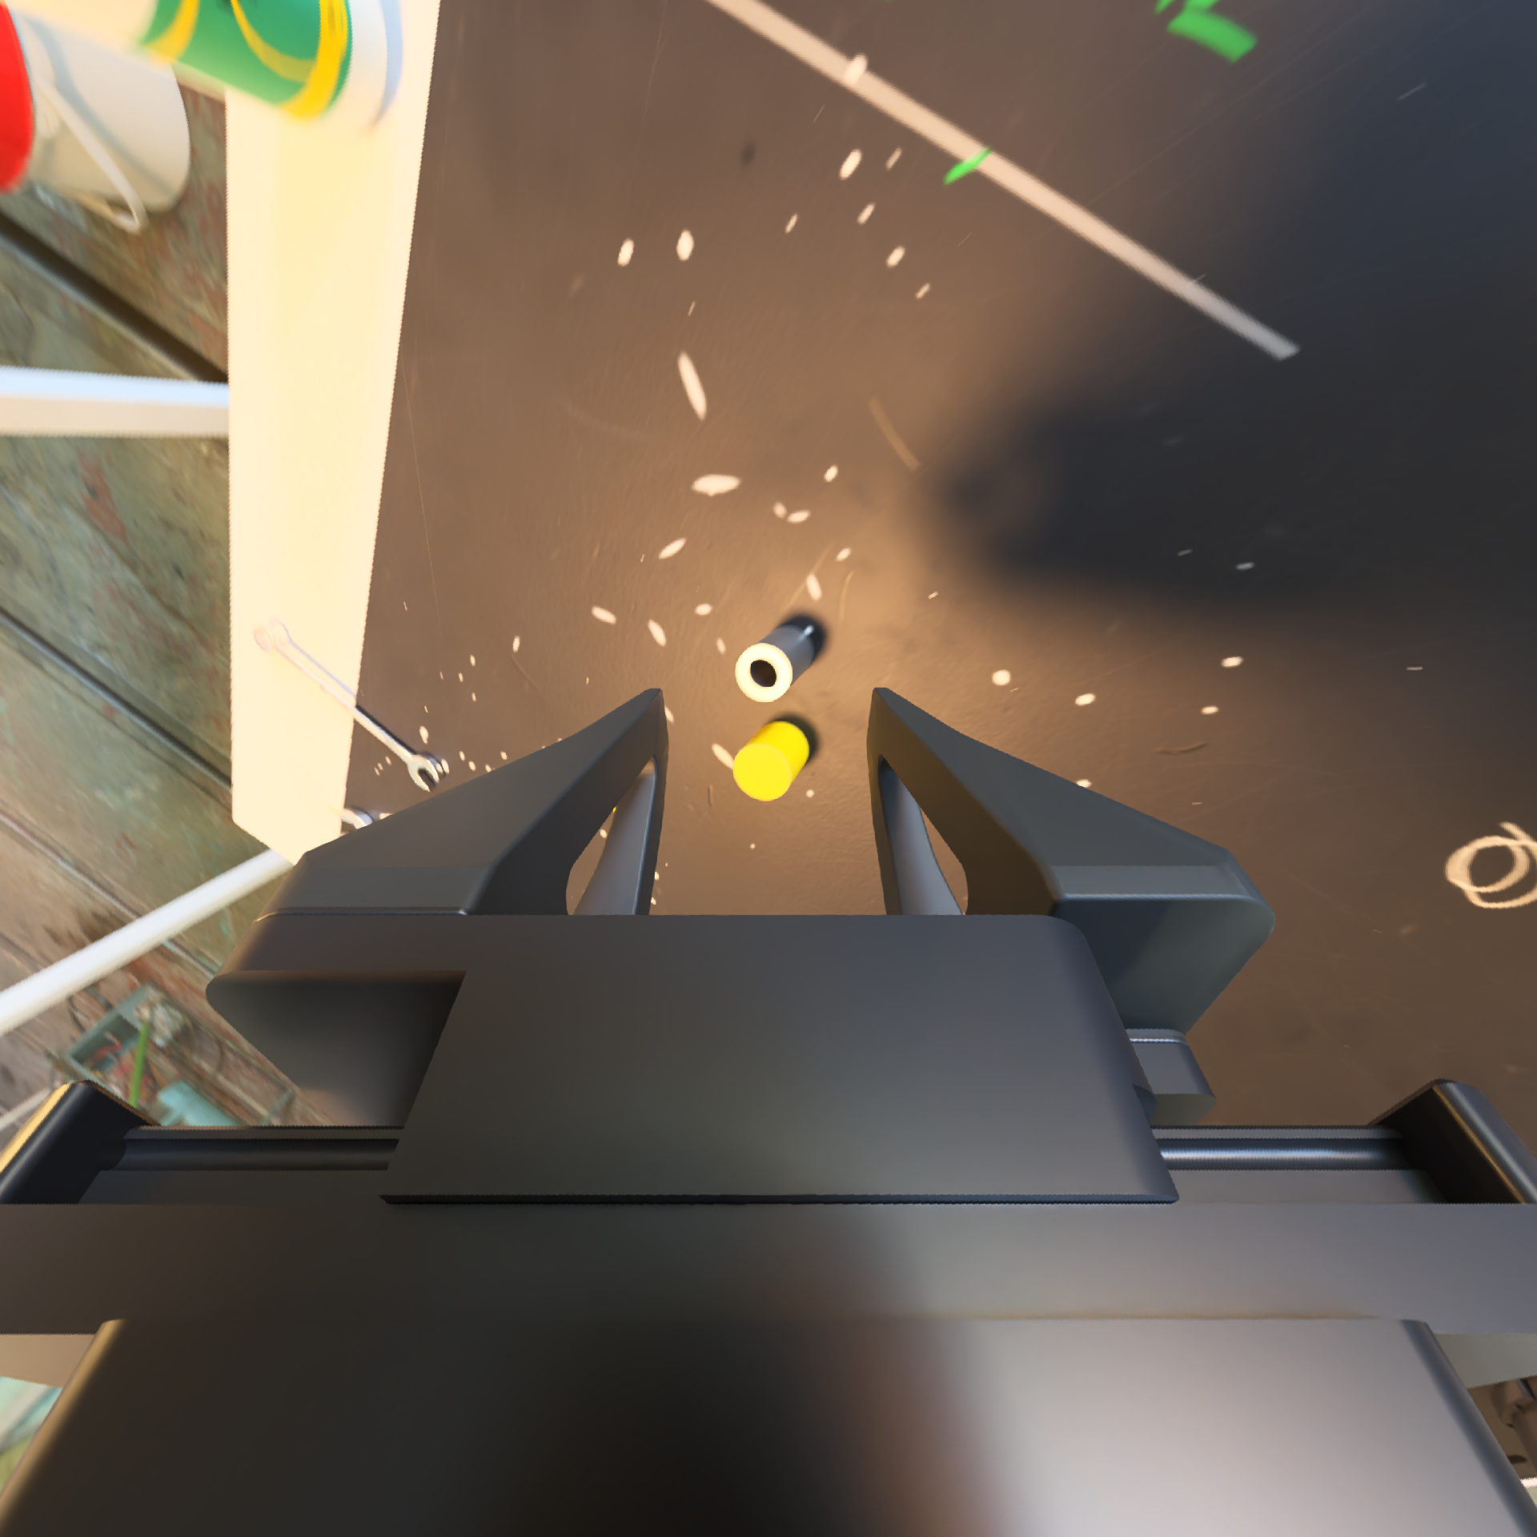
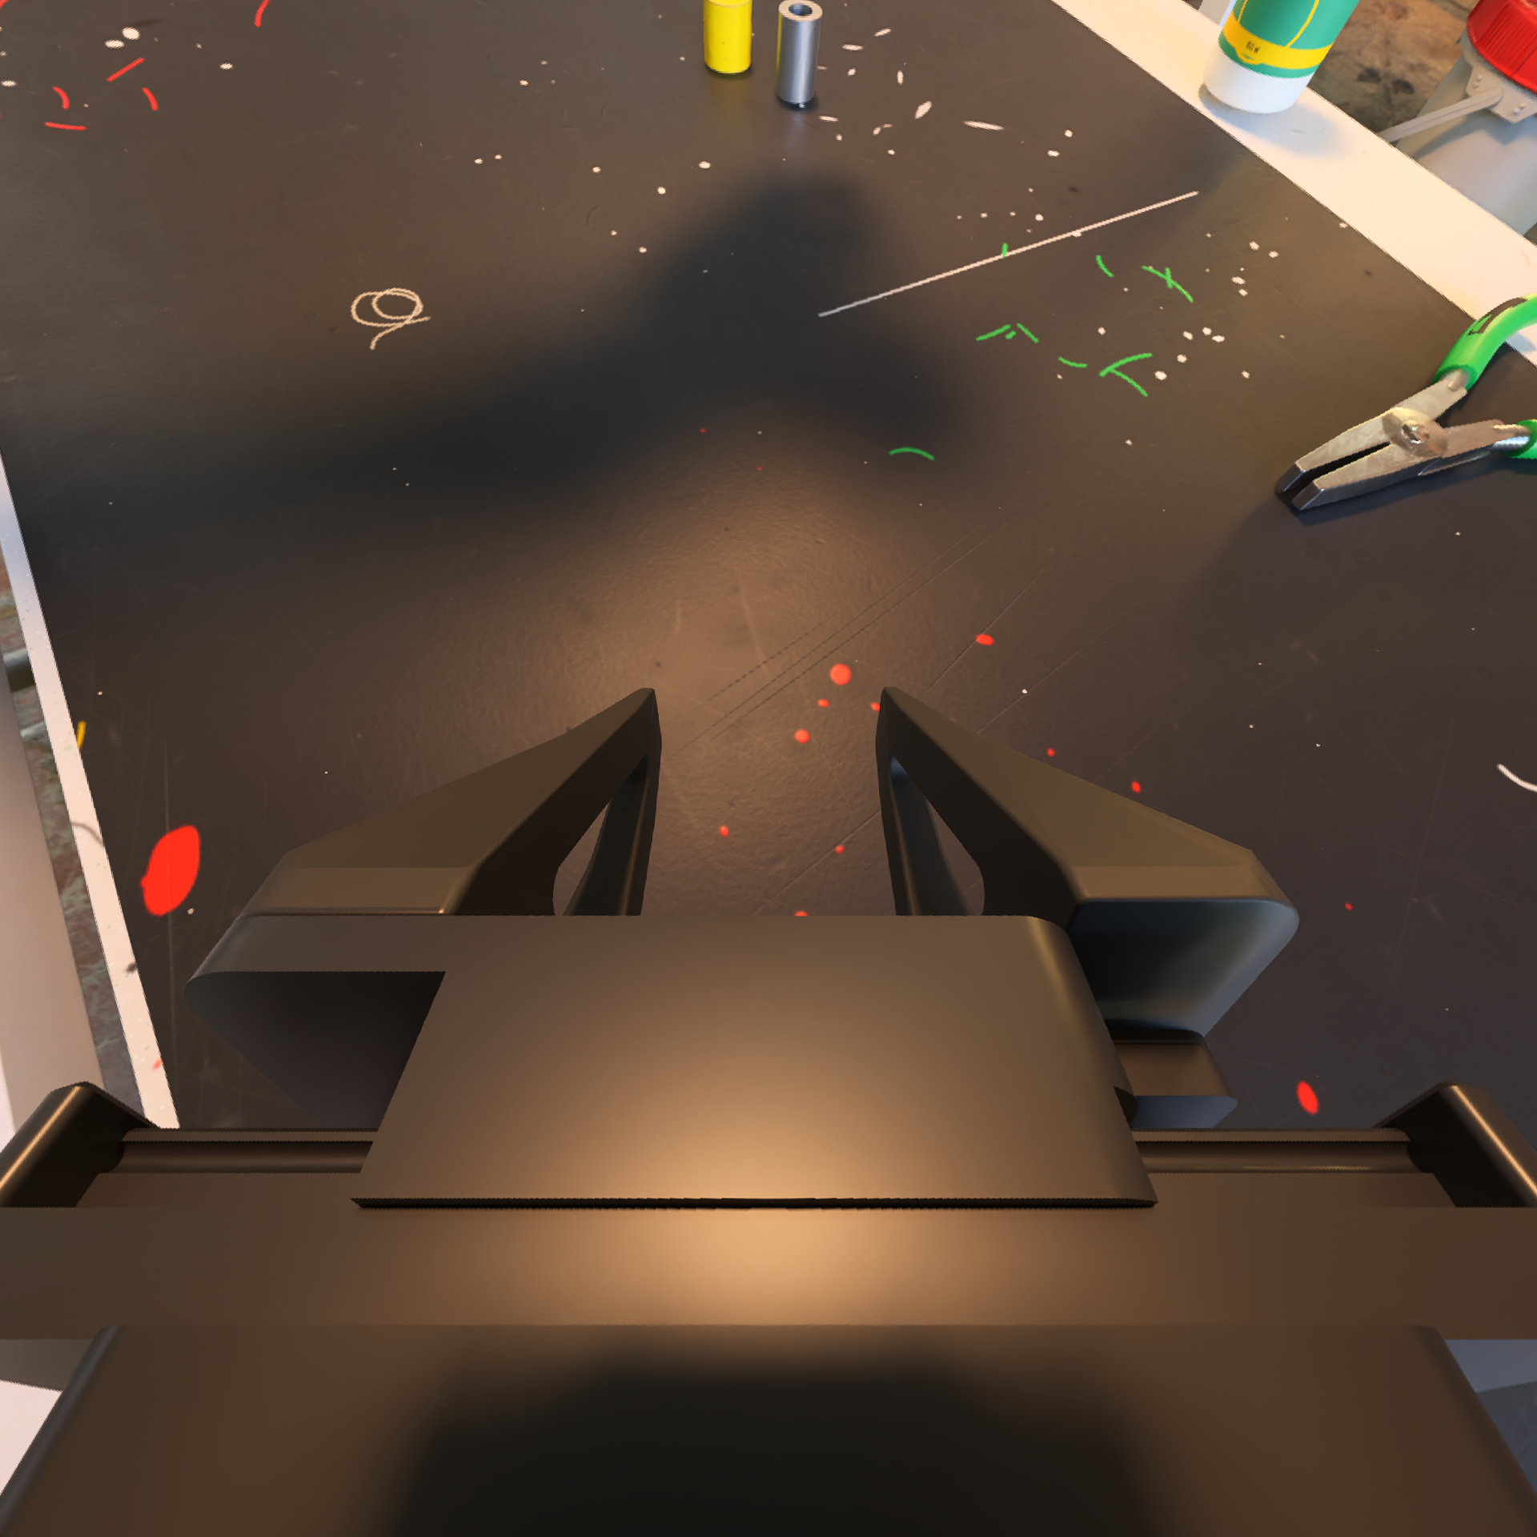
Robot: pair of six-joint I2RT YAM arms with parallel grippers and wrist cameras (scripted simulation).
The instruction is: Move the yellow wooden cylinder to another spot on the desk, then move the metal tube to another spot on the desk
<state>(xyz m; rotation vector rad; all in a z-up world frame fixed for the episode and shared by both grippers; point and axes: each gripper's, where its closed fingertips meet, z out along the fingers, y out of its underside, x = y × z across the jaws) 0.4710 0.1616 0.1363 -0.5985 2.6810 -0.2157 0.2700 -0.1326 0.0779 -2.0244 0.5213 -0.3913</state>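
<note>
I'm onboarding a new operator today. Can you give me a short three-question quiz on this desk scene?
1. True or false: the left pincer is shut on the short yellow wooden cylinder.
2. Multiple choice: how do the yellow cylinder and the grey hollow metal tube stand? A) both upright, side by side, apart; B) tube lying flat; C) tube stacked on the cylinder.
3. Fill in: near the right edge of the dark paint-speckled desk lies a pair of green-handled metal ______.

Key
1. False: its jaws are open, hovering above the cylinder.
2. A
3. pliers
</note>
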